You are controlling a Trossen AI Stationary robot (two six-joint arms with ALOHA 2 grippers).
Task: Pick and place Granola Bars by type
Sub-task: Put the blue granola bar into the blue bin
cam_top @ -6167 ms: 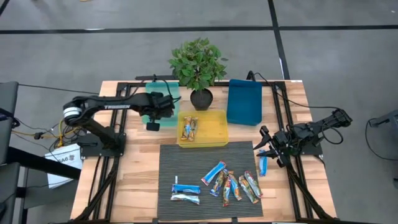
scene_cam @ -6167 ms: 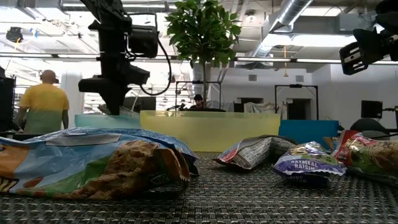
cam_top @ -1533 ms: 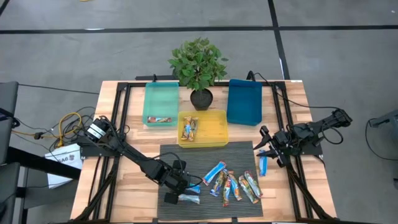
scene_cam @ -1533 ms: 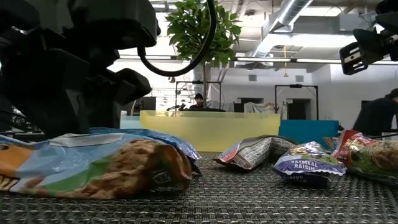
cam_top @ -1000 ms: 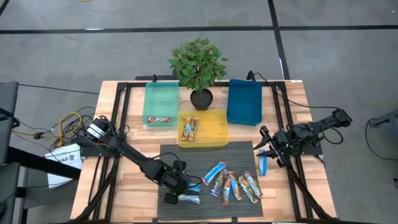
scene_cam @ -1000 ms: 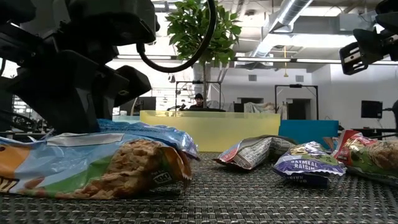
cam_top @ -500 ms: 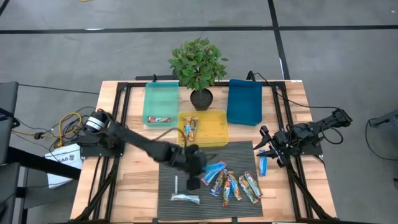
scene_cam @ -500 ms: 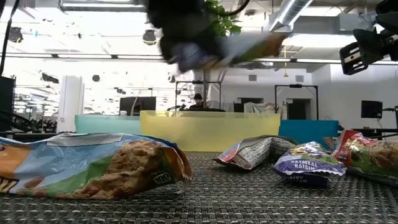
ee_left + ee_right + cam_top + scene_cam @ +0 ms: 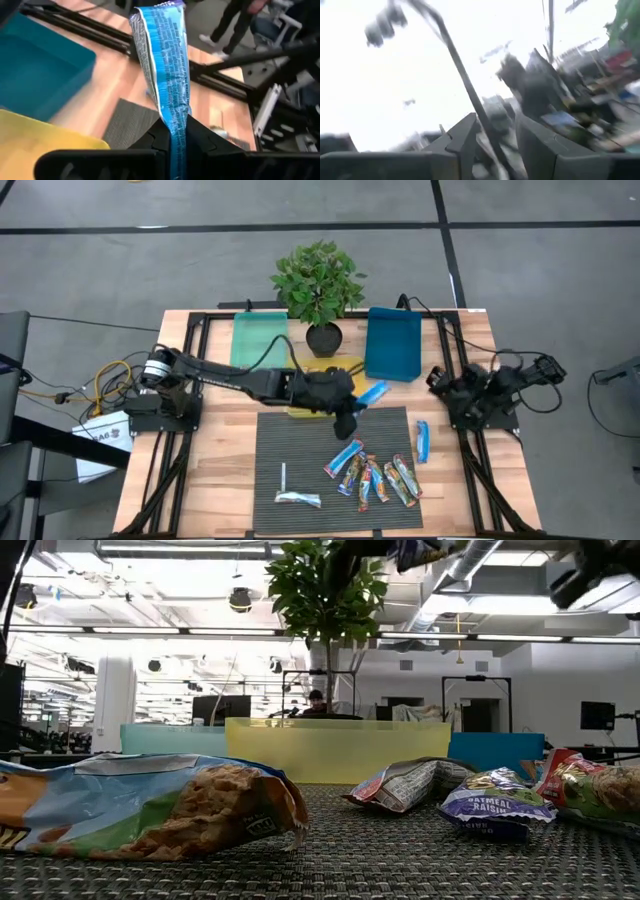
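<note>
My left gripper (image 9: pixel 357 403) is shut on a bright blue granola bar (image 9: pixel 373 392), carried in the air over the mat's far edge, between the yellow bin (image 9: pixel 345 367) and the blue bin (image 9: pixel 393 345). The left wrist view shows the bar (image 9: pixel 162 60) sticking out past the fingers. Several more bars (image 9: pixel 372 474) lie in a heap on the dark mat (image 9: pixel 310 442). A blue one (image 9: pixel 422 440) lies at the mat's right edge. A pale bar (image 9: pixel 298 499) lies at the near left. My right gripper (image 9: pixel 437 379) is moving, part open, at the table's right side. My left gripper pinches one end of the blue bar (image 9: pixel 176 131) between its two fingers. The bar runs on straight out from the fingertips, in line with them, and its free end (image 9: pixel 157 12) points away toward the blue bin. It is lifted clear of the mat and the bins.
A green bin (image 9: pixel 258 343) stands at the far left and a potted plant (image 9: pixel 318 285) at the far middle. A thin white stick (image 9: pixel 283 476) lies on the mat's left part. Black frame rails (image 9: pixel 462 470) run along both table sides.
My left gripper has risen from the mat's near left corner with the blue bar. It has swung toward the far right, and now hangs over the mat's far edge, with the bar lifted clear. My right gripper has tipped upward and turned at its place.
</note>
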